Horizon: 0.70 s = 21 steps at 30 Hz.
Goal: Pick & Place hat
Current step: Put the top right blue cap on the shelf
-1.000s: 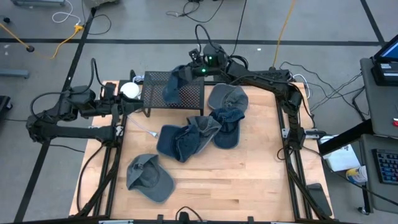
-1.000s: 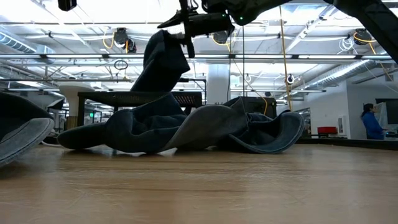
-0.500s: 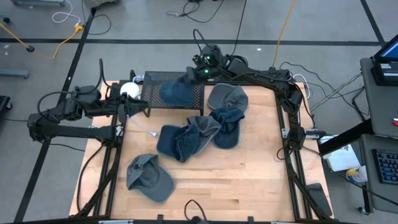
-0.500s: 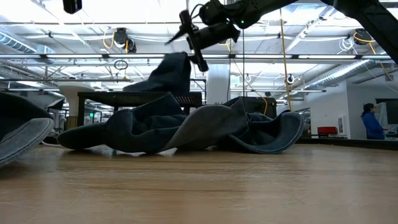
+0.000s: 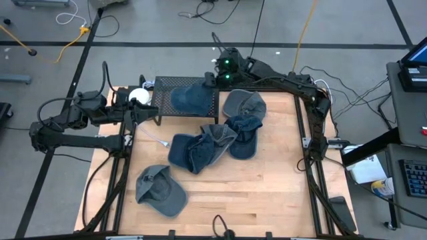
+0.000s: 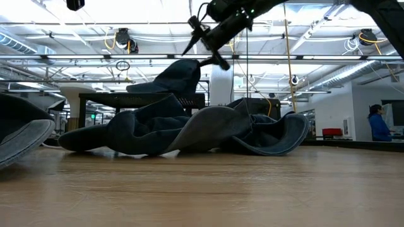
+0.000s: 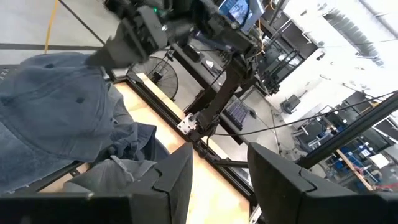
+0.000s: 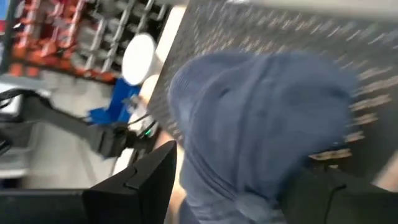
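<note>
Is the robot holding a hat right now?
No. The right gripper is open above the hat lying on the rack. The left gripper waits beside the rack, open, with nothing in it.

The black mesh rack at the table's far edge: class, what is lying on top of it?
One blue hat lies on the black mesh rack. The mesh beneath the hat is covered.

place: industrial lab/workshop | evidence: exposed ceiling trusses [image 6: 315,38]; floor cables [image 5: 73,33]; wooden workbench [image 5: 267,193]
</note>
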Each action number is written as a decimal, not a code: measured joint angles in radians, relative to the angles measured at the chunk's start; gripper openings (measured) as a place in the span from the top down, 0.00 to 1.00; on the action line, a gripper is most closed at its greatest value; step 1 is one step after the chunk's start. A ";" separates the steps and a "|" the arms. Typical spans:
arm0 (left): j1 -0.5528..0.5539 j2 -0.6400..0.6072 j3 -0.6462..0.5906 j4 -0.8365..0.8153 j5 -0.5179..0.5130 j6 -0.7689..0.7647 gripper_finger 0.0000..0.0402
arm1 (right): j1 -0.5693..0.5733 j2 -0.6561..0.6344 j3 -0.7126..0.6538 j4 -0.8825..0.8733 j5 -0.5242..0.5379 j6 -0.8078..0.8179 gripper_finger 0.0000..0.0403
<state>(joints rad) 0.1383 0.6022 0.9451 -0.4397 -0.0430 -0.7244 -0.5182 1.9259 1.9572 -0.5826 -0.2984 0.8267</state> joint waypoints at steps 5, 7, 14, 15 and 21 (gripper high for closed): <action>0.001 0.001 0.000 0.005 0.000 -0.023 0.60 | -0.006 -0.084 0.000 -0.129 0.124 -0.061 0.43; 0.001 0.017 0.000 0.020 -0.006 -0.046 0.60 | -0.007 -0.116 0.000 -0.187 0.172 -0.085 0.44; 0.013 0.130 0.000 0.099 -0.014 -0.098 0.60 | -0.011 -0.236 0.000 -0.354 0.307 -0.160 0.45; 0.019 0.148 0.000 0.102 -0.015 -0.116 0.60 | -0.011 -0.253 0.000 -0.356 0.316 -0.172 0.45; 0.068 0.274 0.065 0.050 -0.019 -0.167 0.61 | -0.011 -0.363 0.000 -0.382 0.324 -0.239 0.44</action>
<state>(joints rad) 0.2063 0.8758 1.0099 -0.3898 -0.0622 -0.8911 -0.5289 1.5631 1.9568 -0.9645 0.0251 0.5880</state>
